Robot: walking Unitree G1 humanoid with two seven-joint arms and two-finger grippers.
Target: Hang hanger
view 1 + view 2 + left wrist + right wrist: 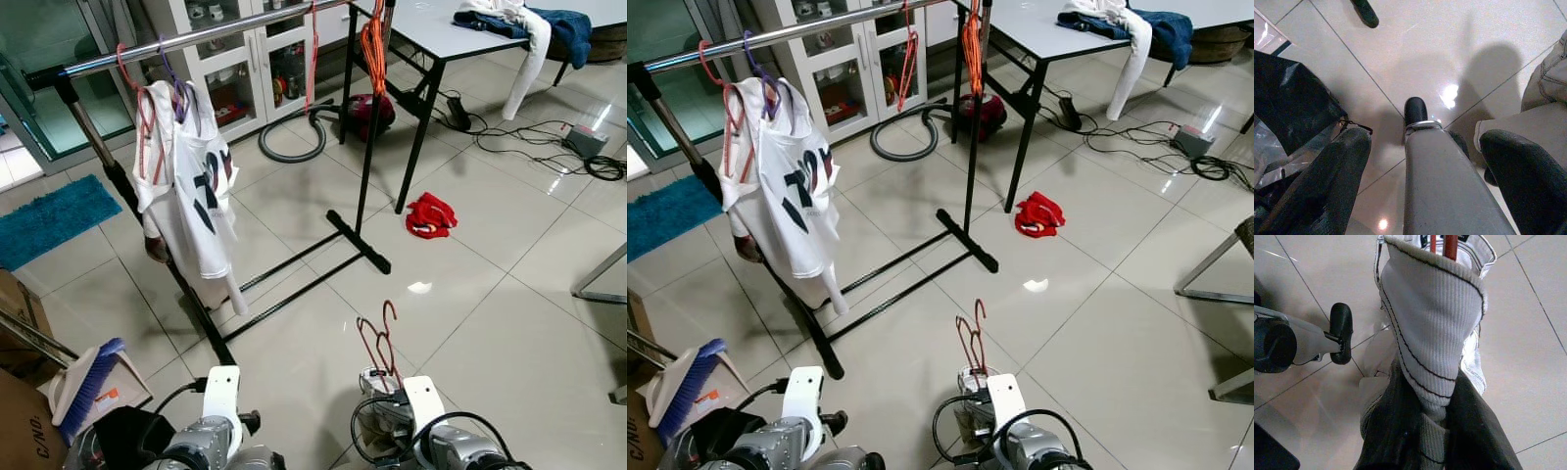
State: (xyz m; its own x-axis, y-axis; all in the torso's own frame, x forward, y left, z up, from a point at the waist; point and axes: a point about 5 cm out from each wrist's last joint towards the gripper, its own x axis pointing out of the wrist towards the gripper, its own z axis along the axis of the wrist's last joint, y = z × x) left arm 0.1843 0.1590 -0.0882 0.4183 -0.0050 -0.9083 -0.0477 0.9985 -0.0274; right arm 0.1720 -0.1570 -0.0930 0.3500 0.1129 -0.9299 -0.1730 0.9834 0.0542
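Below the rack (364,137), my right gripper (1437,416) clamps a white garment (1430,323) (red hanger (380,338) inside); left gripper (1422,161) spread wide.

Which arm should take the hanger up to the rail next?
Right. The right gripper is shut on the garment's collar with the red hanger inside. The left gripper is open, and the rail is ahead.

Red hanger (378,338) upright, hook topmost, carrying a white ribbed garment (1432,328); silver rack rail (196,39) well apart.
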